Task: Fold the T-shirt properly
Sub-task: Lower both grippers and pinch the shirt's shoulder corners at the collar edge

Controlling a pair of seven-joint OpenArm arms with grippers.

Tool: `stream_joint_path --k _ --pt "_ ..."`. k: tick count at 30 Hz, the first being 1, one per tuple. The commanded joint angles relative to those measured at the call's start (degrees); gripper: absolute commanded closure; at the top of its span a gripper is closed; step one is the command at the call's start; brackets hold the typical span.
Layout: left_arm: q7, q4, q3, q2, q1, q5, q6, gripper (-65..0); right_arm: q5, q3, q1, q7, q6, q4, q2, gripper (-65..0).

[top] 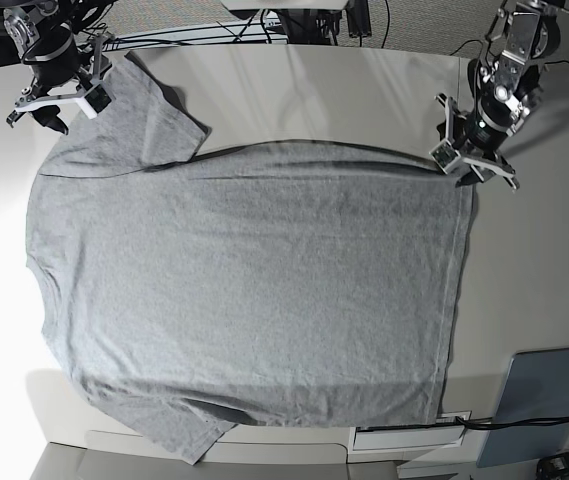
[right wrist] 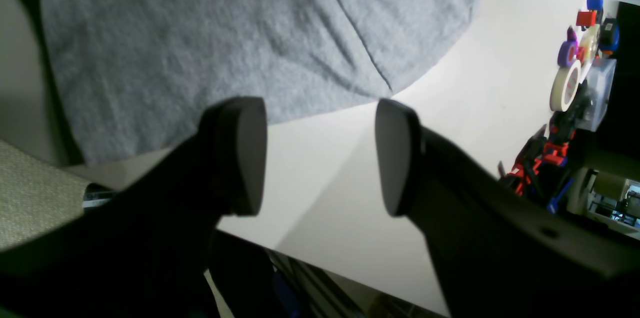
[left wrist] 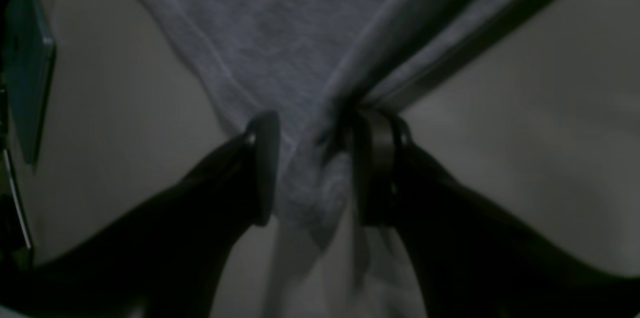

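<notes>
The T-shirt lies flat, plain side up, across the desk, long axis left to right. I've got my left gripper part open around its far hem corner; the right gripper hangs spread by the far sleeve.

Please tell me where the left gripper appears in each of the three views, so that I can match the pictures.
Left wrist: the left gripper is at lower centre, with its jaws still apart around a bunched corner of the T-shirt.
Right wrist: not in it; only the open right gripper shows.
Base: upper right, at the shirt's far right hem corner.
Shared landmark: the grey T-shirt.
</notes>
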Motion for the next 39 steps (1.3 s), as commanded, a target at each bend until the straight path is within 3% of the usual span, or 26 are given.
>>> stream_joint_path --k 1,5,8,9,10,13,17,23,27,39 --pt "2.1 -1.0 -0.1 -0.8 0.0 0.9 -2.4 -26.0 -0.7 0.4 -0.3 0.5 -0.7 0.8 0.7 -33.9" --pt "1.0 -3.4 -0.1 -0.8 -0.7 0.9 -6.9 -23.6 -0.7 0.4 -0.2 0.6 -0.7 0.8 0.7 -33.9" --pt "0.6 -4.1 -0.1 -0.8 -0.7 0.9 -10.9 -8.7 -0.9 0.4 0.1 0.7 0.2 0.8 0.7 -33.9" --pt "0.6 -4.1 -0.1 -0.8 -0.7 0.9 -12.1 -2.2 -1.2 0.4 0.4 0.7 2.1 0.8 0.7 -33.9" --pt "0.6 -4.1 -0.1 -0.8 -0.7 0.9 -12.8 0.0 -1.2 0.4 0.8 0.9 4.8 0.8 0.7 -33.9" --pt "0.6 -4.1 -0.1 -0.8 -0.7 0.9 -13.6 0.0 -1.1 0.4 1.5 4.2 12.1 -0.5 1.8 -33.9" --pt "0.6 -4.1 -0.1 -0.8 -0.5 0.9 -13.7 0.0 -5.9 0.4 1.7 8.5 16.1 -5.4 5.7 -33.9" --pt "0.0 -4.0 -0.1 -0.8 -0.5 0.9 -13.7 0.0 -6.7 0.3 5.6 9.8 17.1 -12.5 9.7 -33.9" --pt "-0.9 -4.0 -0.1 -0.7 -0.6 0.9 -13.7 0.0 -6.7 -1.4 9.7 9.9 19.5 -15.5 11.2 -33.9" --pt "-0.7 -4.0 -0.1 -0.8 -0.5 0.9 -13.5 0.0 -10.6 -20.0 22.3 8.1 19.3 -23.0 12.1 -33.9"
